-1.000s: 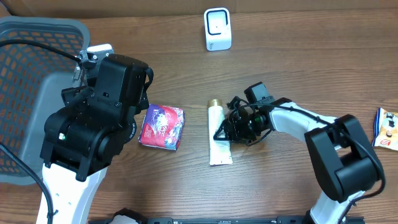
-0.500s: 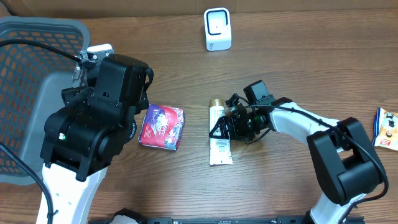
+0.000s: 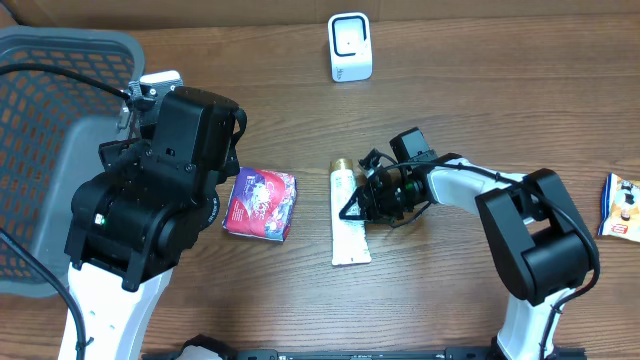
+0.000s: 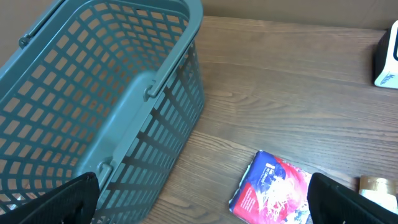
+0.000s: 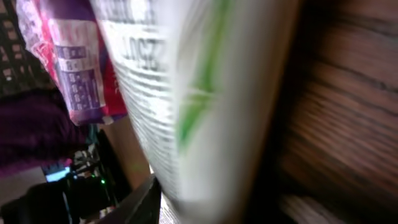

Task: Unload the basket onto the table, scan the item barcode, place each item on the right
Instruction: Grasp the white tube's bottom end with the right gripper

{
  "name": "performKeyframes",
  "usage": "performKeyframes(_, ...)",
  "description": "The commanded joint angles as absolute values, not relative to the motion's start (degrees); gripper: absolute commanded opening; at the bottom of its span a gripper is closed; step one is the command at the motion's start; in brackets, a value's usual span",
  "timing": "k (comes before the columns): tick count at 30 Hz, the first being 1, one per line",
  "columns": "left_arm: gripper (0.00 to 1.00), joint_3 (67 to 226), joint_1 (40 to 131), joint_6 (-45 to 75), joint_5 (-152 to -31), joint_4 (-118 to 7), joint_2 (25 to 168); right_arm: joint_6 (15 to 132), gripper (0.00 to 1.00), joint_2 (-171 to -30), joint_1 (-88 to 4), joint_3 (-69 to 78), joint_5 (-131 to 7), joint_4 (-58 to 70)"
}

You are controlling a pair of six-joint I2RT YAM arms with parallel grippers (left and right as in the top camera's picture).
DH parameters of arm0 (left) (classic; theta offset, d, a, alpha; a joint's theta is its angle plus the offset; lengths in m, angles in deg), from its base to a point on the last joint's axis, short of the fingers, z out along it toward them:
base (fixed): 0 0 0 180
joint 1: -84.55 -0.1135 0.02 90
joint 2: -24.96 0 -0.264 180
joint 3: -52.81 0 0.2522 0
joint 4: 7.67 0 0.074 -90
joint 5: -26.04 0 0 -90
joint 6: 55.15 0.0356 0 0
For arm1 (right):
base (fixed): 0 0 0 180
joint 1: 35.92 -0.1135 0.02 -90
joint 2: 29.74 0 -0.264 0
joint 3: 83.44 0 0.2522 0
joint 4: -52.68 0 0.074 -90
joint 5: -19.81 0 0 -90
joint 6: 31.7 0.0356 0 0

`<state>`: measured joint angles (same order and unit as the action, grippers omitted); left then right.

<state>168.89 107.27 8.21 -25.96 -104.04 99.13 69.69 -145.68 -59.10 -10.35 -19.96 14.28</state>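
A white tube [image 3: 348, 235] with a gold cap lies on the wooden table at centre, lengthways toward me. My right gripper [image 3: 362, 203] reaches in from the right and is closing on its upper half. In the right wrist view the tube [image 5: 205, 93] fills the space between the jaws, blurred, with one dark finger [image 5: 140, 202] against its left side. A white scanner [image 3: 350, 47] stands at the back centre. My left gripper [image 4: 202, 211] hangs wide open over bare table, with nothing between its fingers.
A red and purple packet [image 3: 260, 204] lies just left of the tube, to the right of the left arm. A grey mesh basket [image 3: 40, 60] fills the far left. Another small packet [image 3: 622, 208] sits at the right edge.
My right gripper has moved slightly left at the tube and is closing on it. The tube has shifted slightly left. The left arm has not moved.
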Motion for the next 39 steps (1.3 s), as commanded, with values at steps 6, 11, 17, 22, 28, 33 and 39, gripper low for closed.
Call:
performKeyframes(6, 1.0, 169.7, 106.97, 7.8, -25.26, -103.95, 99.22, 67.18, 0.04, -151.54, -59.98, -14.2, -34.14, 15.76)
performKeyframes(11, 1.0, 169.7, 106.97, 7.8, -25.28, -103.95, 99.22, 67.18, 0.04, -151.15, -59.69, -14.11, -32.87, 16.07)
performKeyframes(17, 1.0, 169.7, 106.97, 7.8, -25.28, -103.95, 99.22, 62.15, 0.04, -145.22, -57.73, -14.11, -26.14, 11.61)
performKeyframes(22, 1.0, 169.7, 106.97, 7.8, -25.28, -103.95, 99.22, 59.27, 0.04, -135.17, -55.52, -14.11, -21.0, 6.45)
performKeyframes(28, 1.0, 169.7, 106.97, 7.8, -25.28, -103.95, 99.22, 59.14, 0.04, -121.38, -54.21, -13.59, -17.22, -0.21)
performKeyframes(33, 1.0, 169.7, 106.97, 7.8, -25.28, -103.95, 99.22, 57.8, 0.04, -108.0, -54.16, -11.93, -8.57, -5.22)
performKeyframes(39, 1.0, 169.7, 106.97, 7.8, -25.28, -103.95, 99.22, 60.76, 0.04, -96.37, -54.16, -11.53, -0.42, -5.37)
